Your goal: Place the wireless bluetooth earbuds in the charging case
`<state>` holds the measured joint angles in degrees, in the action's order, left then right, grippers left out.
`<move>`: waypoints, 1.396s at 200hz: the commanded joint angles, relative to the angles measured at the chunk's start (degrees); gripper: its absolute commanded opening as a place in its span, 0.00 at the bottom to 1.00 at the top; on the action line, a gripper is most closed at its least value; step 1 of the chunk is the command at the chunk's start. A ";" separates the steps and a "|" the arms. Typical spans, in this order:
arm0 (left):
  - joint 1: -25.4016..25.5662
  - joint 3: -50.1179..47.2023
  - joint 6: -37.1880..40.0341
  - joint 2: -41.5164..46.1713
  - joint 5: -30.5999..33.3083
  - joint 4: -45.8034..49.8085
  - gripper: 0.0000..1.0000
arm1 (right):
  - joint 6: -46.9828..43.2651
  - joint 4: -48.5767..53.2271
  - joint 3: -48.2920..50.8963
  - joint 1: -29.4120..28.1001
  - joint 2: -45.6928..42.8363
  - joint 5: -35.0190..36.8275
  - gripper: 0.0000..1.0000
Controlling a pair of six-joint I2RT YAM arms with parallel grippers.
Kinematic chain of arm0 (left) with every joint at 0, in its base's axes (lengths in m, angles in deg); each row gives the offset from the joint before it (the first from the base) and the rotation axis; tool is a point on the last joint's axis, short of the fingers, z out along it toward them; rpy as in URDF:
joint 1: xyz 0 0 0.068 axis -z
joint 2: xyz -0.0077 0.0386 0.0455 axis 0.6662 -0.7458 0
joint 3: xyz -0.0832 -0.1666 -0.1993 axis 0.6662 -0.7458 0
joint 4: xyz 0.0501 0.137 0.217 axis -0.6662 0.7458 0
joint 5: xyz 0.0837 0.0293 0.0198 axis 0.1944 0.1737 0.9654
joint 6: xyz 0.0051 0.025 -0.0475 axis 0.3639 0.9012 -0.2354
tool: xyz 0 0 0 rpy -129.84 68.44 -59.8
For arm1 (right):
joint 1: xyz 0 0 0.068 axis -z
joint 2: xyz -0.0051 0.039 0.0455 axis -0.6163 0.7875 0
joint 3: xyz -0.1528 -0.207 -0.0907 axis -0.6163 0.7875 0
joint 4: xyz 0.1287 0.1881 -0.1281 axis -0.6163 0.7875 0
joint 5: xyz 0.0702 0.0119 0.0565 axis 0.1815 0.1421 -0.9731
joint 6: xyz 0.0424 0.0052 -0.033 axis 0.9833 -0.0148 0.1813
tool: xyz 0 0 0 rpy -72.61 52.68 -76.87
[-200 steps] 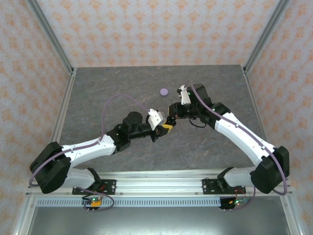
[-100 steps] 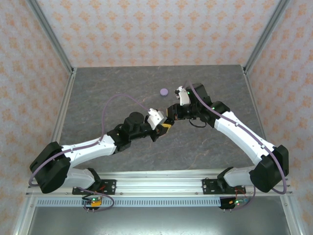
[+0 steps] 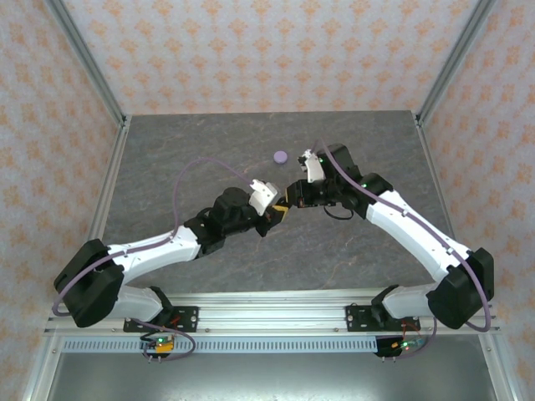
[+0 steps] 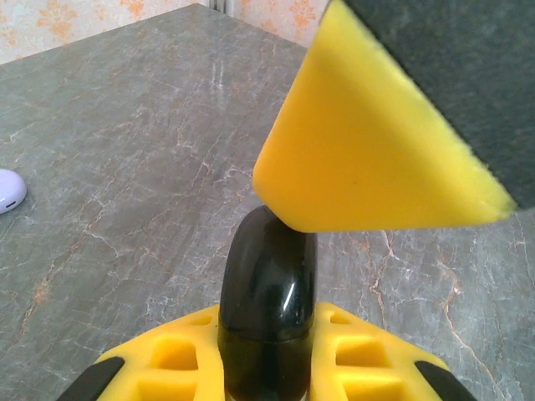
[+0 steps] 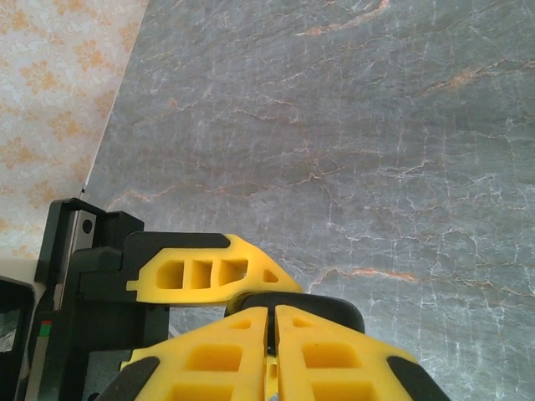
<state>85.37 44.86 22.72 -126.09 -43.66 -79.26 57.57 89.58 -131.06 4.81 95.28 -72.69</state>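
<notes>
Left edge crops the lavender case (image 4: 7,190); yellow fingers (image 5: 217,359) hide the black piece (image 5: 334,311)

Two arms (image 3: 401,221), one at 7 o'clock and one at 5 o'clock on the single bench (image 3: 167,159). Two pincers: the left pincer (image 4: 267,338) and the right pincer (image 5: 272,330). One lavender case (image 3: 281,155) lies on the bench at 12 o'clock from them. One glossy black piece (image 4: 267,292) sits between the left pincer's fingers; whether it is a case or an earbud I cannot tell. The right wrist view has three yellow fingers (image 5: 209,276): two at 6 o'clock and one at 9 o'clock. One pale thing (image 4: 8,190) lies at 9 o'clock in the left wrist view; whether it is that same case I cannot tell. Two purple cables (image 3: 203,166), one per arm.
</notes>
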 commanded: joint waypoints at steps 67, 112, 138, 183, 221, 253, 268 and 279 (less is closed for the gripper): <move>-7.05 13.52 -21.24 -14.35 -1.35 13.08 0.18 | 6.47 5.91 0.29 2.34 -3.02 24.42 0.18; -8.41 19.96 -25.79 -25.11 -3.36 18.16 0.17 | 7.98 4.91 2.85 5.03 -4.09 24.58 0.18; -8.60 24.19 -26.71 -30.20 -3.39 22.10 0.17 | 8.02 5.06 3.37 5.59 -4.10 24.94 0.18; -9.05 28.96 -27.09 -36.50 -3.49 26.55 0.19 | 8.11 5.05 3.78 6.01 -3.75 24.89 0.18; -9.38 30.53 -27.26 -39.03 -2.17 28.98 0.27 | 8.25 5.10 4.10 6.36 -3.54 25.39 0.18; -9.49 30.14 -26.76 -38.36 1.75 30.93 0.54 | 8.28 5.37 4.35 6.60 -3.49 26.58 0.20; -9.49 29.36 -25.84 -36.72 4.70 31.88 0.67 | 8.47 5.29 4.60 6.67 -3.54 27.84 0.23; -9.50 28.81 -25.07 -35.07 7.46 33.00 0.71 | 8.50 5.36 4.80 6.71 -3.72 29.60 0.26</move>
<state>76.69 75.16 -3.53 -163.66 -45.13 -53.67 65.53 94.06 -127.26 11.02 92.66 -47.73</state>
